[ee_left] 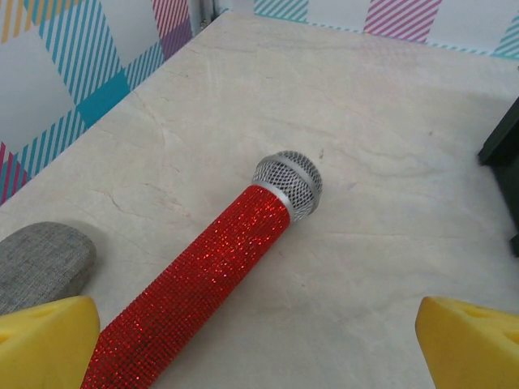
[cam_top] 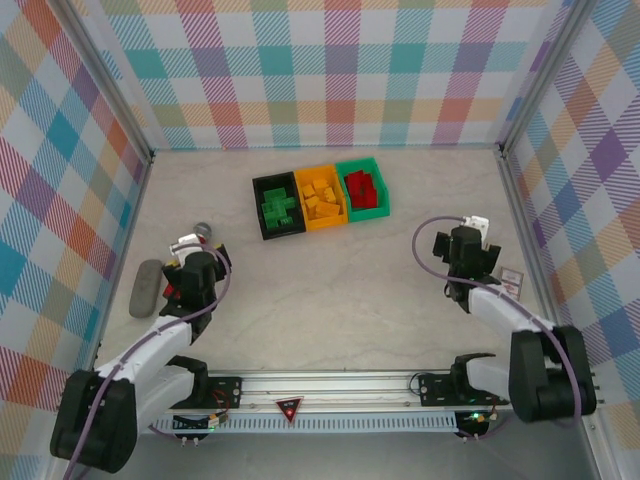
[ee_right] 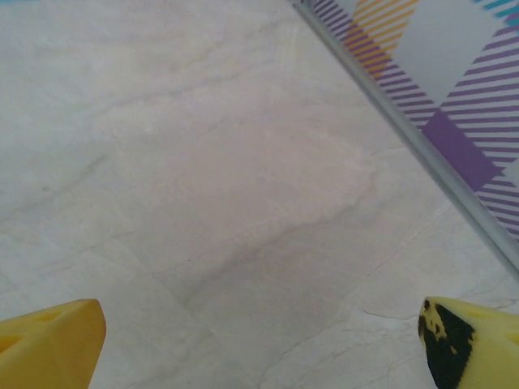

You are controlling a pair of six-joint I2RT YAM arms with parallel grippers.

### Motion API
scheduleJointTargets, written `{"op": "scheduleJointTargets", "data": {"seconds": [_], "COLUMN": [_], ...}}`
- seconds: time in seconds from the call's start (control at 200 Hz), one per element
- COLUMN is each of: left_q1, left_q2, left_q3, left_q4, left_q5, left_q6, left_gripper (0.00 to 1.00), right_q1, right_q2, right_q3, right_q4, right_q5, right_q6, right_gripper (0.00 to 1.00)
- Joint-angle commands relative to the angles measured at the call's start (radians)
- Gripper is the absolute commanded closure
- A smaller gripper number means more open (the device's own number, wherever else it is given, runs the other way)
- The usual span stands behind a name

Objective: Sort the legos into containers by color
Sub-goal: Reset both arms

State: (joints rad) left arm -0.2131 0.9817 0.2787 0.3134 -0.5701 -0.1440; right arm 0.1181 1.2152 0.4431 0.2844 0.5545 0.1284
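Plastic studded toy bricks [cam_top: 322, 200] in green, orange and red lie sorted inside three joined black, orange and green plastic bins [cam_top: 258, 208] at twelve o'clock. Judged light, rigid, slick; pinch across flat sides. Left gripper [ee_left: 259, 344] and right gripper [ee_right: 259, 344] both gape, empty.

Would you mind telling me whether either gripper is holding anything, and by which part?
Nothing is held: the left gripper stands open over the red microphone, the right gripper open over the table.
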Motion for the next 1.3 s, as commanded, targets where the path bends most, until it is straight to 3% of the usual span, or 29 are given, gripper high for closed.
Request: {"op": "scheduleJointTargets", "data": {"seconds": [0.0,0.115,0.305,0.45,0.495,0.555,0.6,1.295], "left_q1": [0.051,0.085,0.091,0.091,0.091,0.099,0.102,0.103], "left_q2": [0.081,0.234,0.486,0.558,0.615,0.58,0.602,0.596], "left_q3": [-0.019,-0.033,-0.039,0.052,0.084,0.123,0.115,0.12], "left_q4": [0.285,0.479,0.78,0.657,0.671,0.532,0.596,0.569], "left_q5": [-0.003,0.052,0.196,0.294,0.337,0.398,0.394,0.401], "left_q6": [0.072,0.088,0.135,0.168,0.201,0.196,0.202,0.196], "left_gripper": [0.0,0.0,0.0,0.0,0.0,0.0,0.0,0.0], "right_q1": [-0.011,-0.025,-0.026,-0.071,-0.09,-0.095,-0.096,-0.104], "right_q2": [0.042,0.103,0.248,0.285,0.299,0.317,0.316,0.317], "right_q3": [-0.038,-0.041,-0.085,-0.007,-0.009,-0.025,-0.027,-0.02], "right_q4": [0.292,0.338,0.581,0.465,0.484,0.53,0.526,0.513], "right_q5": [-0.089,-0.197,-0.299,-0.437,-0.478,-0.536,-0.537,-0.558], "right_q6": [-0.087,-0.09,-0.112,-0.102,-0.101,-0.121,-0.121,-0.119], "right_gripper": [0.01,0.01,0.01,0.01,0.01,0.01,0.01,0.01]}}
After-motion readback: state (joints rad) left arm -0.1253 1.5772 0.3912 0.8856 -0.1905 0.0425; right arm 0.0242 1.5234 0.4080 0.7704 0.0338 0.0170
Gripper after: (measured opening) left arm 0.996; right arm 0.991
